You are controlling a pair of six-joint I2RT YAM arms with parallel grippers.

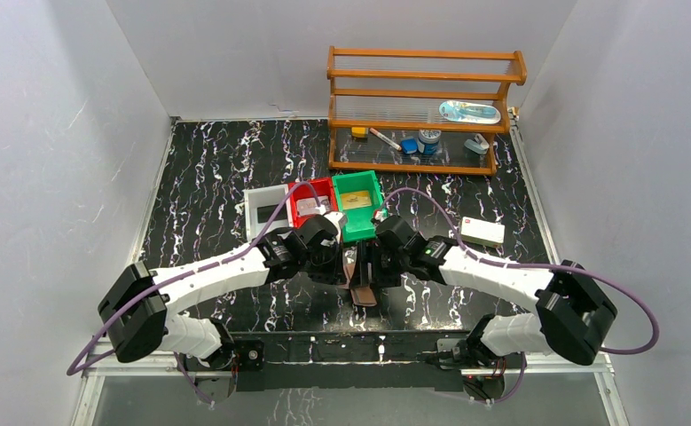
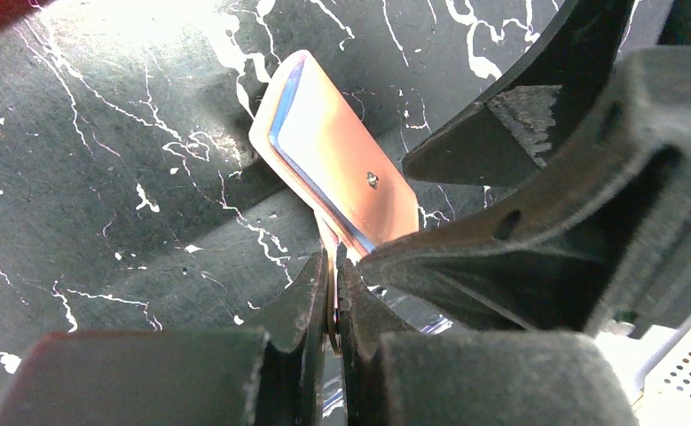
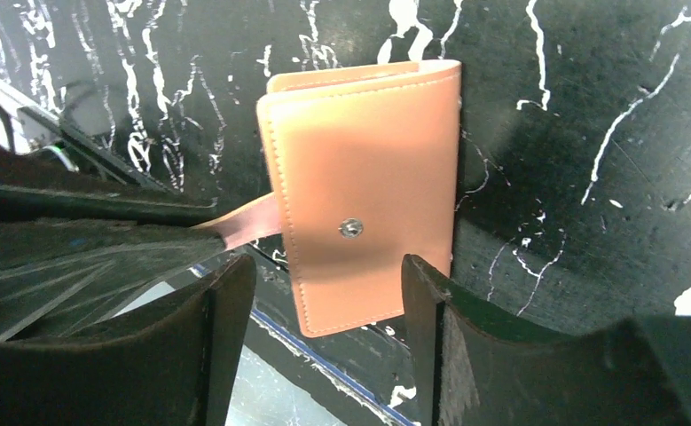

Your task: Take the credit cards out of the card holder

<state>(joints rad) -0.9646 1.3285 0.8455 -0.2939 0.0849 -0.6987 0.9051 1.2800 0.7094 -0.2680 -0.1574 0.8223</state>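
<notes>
The card holder point(image 1: 360, 282) is a reddish-brown leather wallet, folded shut, held above the black marble table between the two grippers. In the right wrist view its cover point(image 3: 368, 177) shows a metal snap stud, and its strap tab point(image 3: 251, 222) runs off to the left. My left gripper point(image 2: 334, 266) is shut on the strap tab, and the wallet point(image 2: 341, 169) tilts up beyond it with a pale blue inner edge showing. My right gripper point(image 3: 328, 293) is open, its fingers straddling the wallet's near end without touching it. No cards are visible in the wallet.
A green bin point(image 1: 359, 206), a red bin point(image 1: 310, 200) and a white tray point(image 1: 266, 206) stand just behind the grippers. A white box with a red mark point(image 1: 482, 232) lies to the right. A wooden rack point(image 1: 421, 111) holding small items stands at the back.
</notes>
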